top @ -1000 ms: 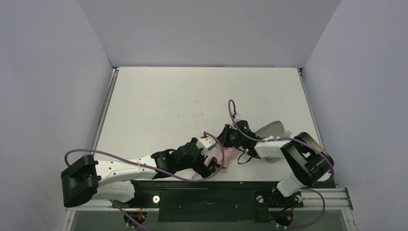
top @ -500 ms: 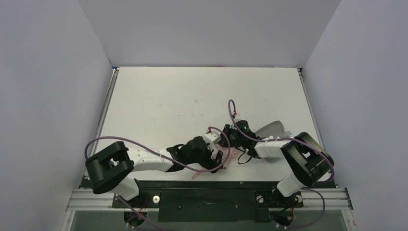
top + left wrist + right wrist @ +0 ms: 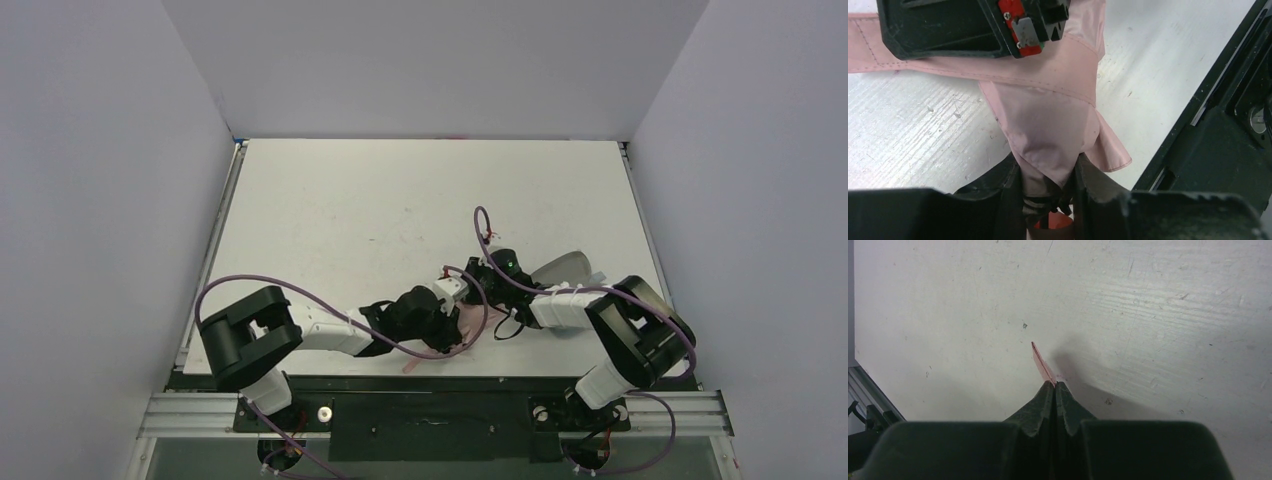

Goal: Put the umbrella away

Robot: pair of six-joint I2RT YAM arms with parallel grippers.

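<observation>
The umbrella (image 3: 472, 326) lies near the table's front edge between both arms, mostly covered by them. In the left wrist view its salmon-pink canopy (image 3: 1048, 125) runs down into my left gripper (image 3: 1048, 170). That gripper's two dark fingers press on the bunched fabric from both sides, with black ribs and a pink-orange part just behind. My left gripper (image 3: 450, 335) comes in from the left. My right gripper (image 3: 1054, 384) is shut on a thin pink edge of the umbrella's fabric (image 3: 1040, 361); it sits just beyond (image 3: 478, 285) and shows as a black and red body (image 3: 973, 25).
A pale oblong case (image 3: 560, 268) lies on the table behind the right arm. The black mounting rail (image 3: 1208, 145) runs along the table's near edge, right beside the umbrella. Grey walls enclose the white table (image 3: 350, 210) on three sides.
My left arm has swung right and forward onto the umbrella, and its jaws have gone from wide open to closed on the canopy bundle. The right gripper has stayed put.
</observation>
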